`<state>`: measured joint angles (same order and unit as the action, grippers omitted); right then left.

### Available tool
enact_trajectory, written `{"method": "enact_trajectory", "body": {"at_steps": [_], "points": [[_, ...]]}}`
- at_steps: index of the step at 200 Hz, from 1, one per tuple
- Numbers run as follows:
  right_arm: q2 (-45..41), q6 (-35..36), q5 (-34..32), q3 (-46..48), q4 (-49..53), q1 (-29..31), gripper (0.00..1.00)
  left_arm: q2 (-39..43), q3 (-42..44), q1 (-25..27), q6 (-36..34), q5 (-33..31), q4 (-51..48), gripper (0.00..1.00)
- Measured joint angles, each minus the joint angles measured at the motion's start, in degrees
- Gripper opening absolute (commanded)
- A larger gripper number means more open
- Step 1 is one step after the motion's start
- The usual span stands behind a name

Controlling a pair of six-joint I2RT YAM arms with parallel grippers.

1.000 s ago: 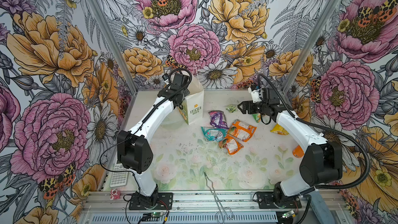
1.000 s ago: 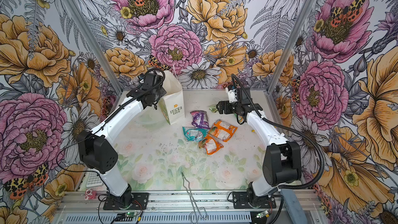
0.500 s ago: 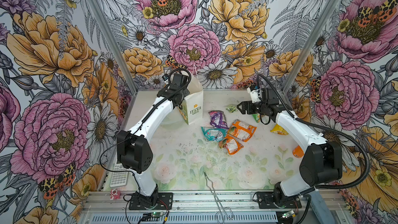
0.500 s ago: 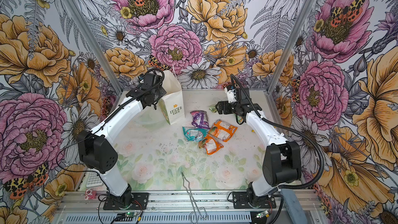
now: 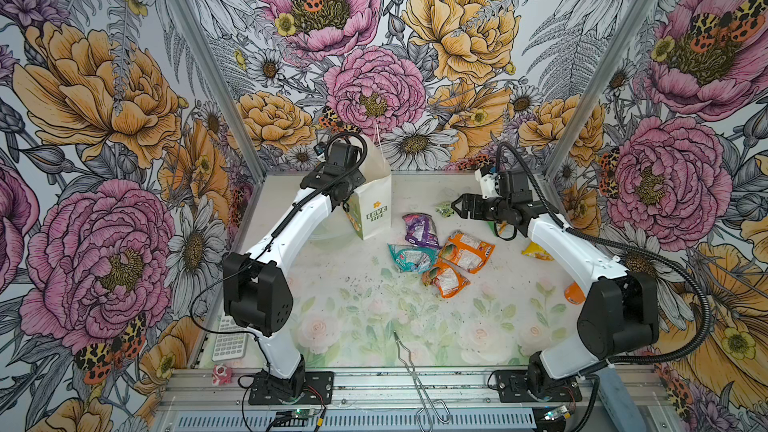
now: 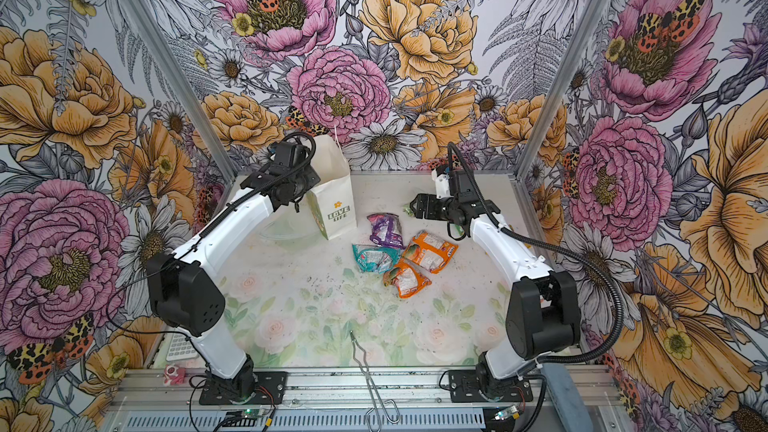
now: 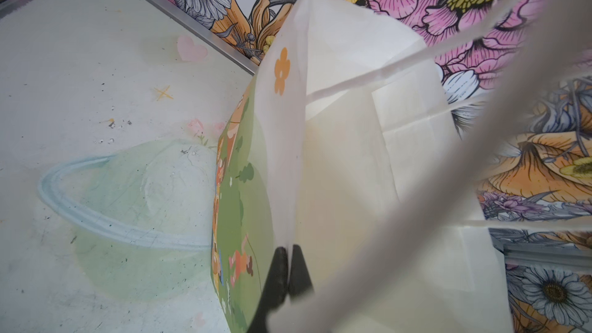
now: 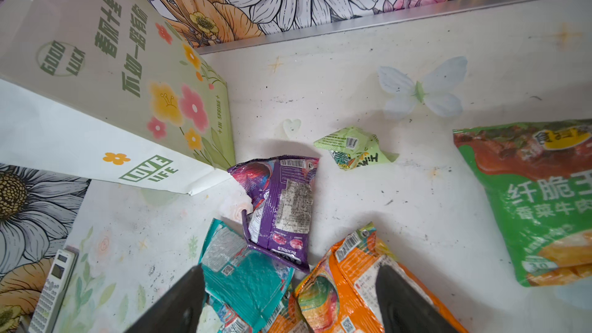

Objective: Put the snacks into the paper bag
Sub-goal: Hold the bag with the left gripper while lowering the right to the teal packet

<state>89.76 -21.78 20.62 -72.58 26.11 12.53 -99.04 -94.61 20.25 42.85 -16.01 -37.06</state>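
A tall white paper bag (image 5: 376, 197) stands upright near the back wall. The left gripper (image 7: 289, 253) is closed, pinching the bag's top rim. The right gripper (image 8: 290, 283), jaws wide and empty, hovers over the snacks lying on the table just beside the bag. These are a purple packet (image 8: 282, 206), a teal packet (image 8: 250, 277) and two orange packets (image 5: 467, 251), partly overlapping. A good next grasp is probably the purple packet, nearest the bag. Pinching it by a raised crinkled edge should leave its neighbours undisturbed while the left pinch steadies the bag's mouth.
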Motion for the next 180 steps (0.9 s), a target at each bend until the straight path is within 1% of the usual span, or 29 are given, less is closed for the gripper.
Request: {"method": "enact_trajectory", "body": {"at_steps": [35, 62, 78, 90, 109, 150, 180], "points": [[3.0, -6.7, -0.8, 0.0, 0.8, 5.4, 0.87, 6.3, 7.4, -1.2, -1.5, 7.5, 4.4, 0.0], [6.6, -9.2, -2.0, -0.2, 2.8, 10.8, 0.97, 10.4, 10.8, -2.1, -3.3, 11.0, 5.8, 0.0], [9.1, -9.2, -2.6, -0.9, 4.4, 13.6, 0.99, 12.9, 12.6, -2.9, -4.4, 13.0, 6.4, 0.0], [10.6, -8.5, -2.9, -1.5, 5.4, 15.3, 0.99, 14.8, 13.7, -3.6, -5.3, 13.9, 6.6, 0.0], [11.9, -5.6, -3.5, -2.2, 7.4, 17.0, 1.0, 17.8, 15.3, -4.8, -6.4, 15.1, 6.5, 0.0], [13.0, 2.9, -6.0, -4.2, 11.0, 17.1, 1.0, 22.8, 19.1, -7.3, -7.5, 17.1, 6.3, 0.0], [14.9, 8.0, -7.0, -5.5, 11.9, 17.3, 0.98, 24.1, 21.1, -8.1, -8.6, 18.7, 5.3, 0.0]]}}
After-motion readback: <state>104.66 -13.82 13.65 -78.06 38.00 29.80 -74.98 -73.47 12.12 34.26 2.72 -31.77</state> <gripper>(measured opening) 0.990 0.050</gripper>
